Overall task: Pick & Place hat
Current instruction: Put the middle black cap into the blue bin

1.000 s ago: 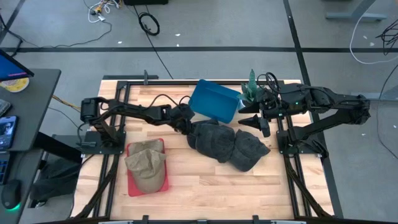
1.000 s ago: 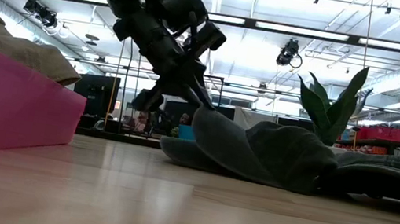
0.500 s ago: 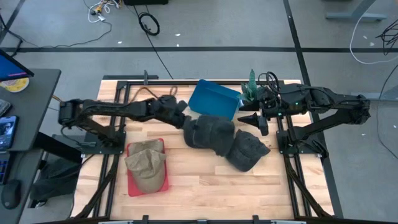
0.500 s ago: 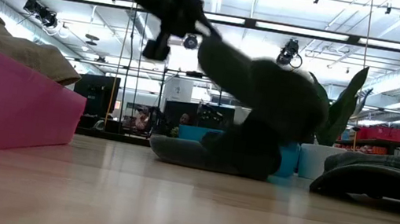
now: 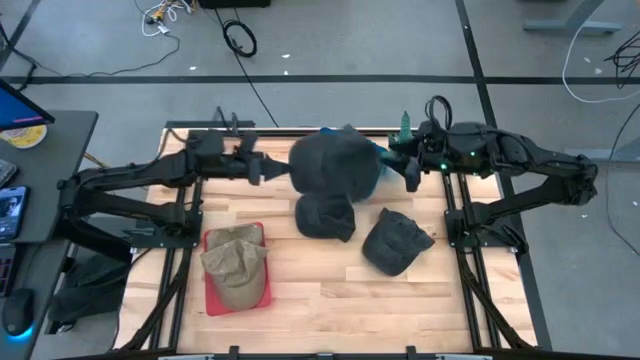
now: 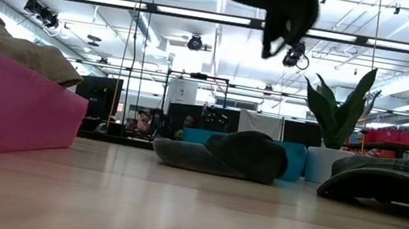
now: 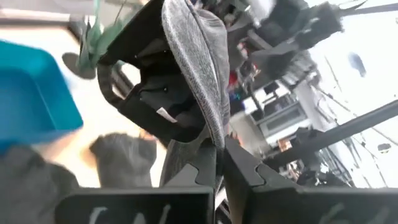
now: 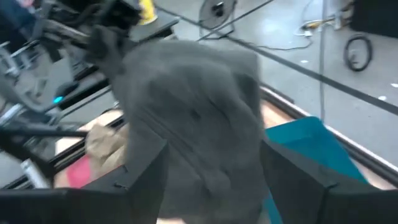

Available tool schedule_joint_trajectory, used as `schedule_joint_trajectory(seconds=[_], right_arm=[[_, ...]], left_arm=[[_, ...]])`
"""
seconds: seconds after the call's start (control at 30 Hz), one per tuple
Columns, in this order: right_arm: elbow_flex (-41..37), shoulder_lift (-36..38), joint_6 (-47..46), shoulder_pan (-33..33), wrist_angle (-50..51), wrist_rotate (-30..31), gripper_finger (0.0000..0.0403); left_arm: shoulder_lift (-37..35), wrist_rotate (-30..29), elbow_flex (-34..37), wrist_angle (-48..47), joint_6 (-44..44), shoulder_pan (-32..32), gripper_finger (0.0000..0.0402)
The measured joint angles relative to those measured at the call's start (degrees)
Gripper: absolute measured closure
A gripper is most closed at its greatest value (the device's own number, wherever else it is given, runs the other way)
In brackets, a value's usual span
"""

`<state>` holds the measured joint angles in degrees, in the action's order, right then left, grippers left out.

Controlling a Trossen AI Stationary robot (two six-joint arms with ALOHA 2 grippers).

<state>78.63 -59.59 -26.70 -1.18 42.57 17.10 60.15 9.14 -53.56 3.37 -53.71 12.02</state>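
In the high view, the left gripper (image 5: 268, 170) sits in the upper middle of the frame, its fingers pinched tight on the edge of a dark grey hat (image 5: 333, 165). The hat is lifted clear of the wooden table (image 5: 330, 290) and hangs over the blue bin (image 5: 374, 176), hiding most of it. It is a soft, charcoal cap of felt-like fabric with a rounded crown; the left wrist view shows its thin grey edge (image 7: 198, 56) clamped between the two dark fingers (image 7: 202, 165). In the low view the hat (image 6: 264, 0) hangs at the top centre of the frame, above the table.

The right gripper (image 5: 410, 172) waits just right of the hat, jaws apart and empty.

Two more dark hats lie on the table: one (image 5: 326, 216) at centre, another (image 5: 396, 242) right of centre. A tan hat (image 5: 236, 264) rests on a pink tray (image 5: 212, 298) at lower left.
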Motion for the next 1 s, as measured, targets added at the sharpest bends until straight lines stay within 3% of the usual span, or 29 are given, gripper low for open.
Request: schedule_joint_trajectory(seconds=[0.2,0.57,0.77,1.0], right_arm=[[0.00,0.00,-4.34,-3.03,-0.80,-0.75,0.0109],[0.00,-0.34,-8.98,-6.53,-6.20,-2.79,0.0009],[0.00,-2.79,-11.47,-7.68,-7.27,-6.68,0.0010],[-0.04,-6.48,-12.51,-7.78,-17.19,-14.36,0.0004]], left_arm=[[-4.49,-2.38,-0.01,0.12,3.61,0.19,0.0391],[-5.51,-2.04,-0.02,0.93,5.57,0.19,0.0391],[-5.51,-1.41,-0.02,2.65,6.43,0.19,0.0391],[-5.51,-0.35,-0.02,2.67,6.45,0.19,0.0391]])
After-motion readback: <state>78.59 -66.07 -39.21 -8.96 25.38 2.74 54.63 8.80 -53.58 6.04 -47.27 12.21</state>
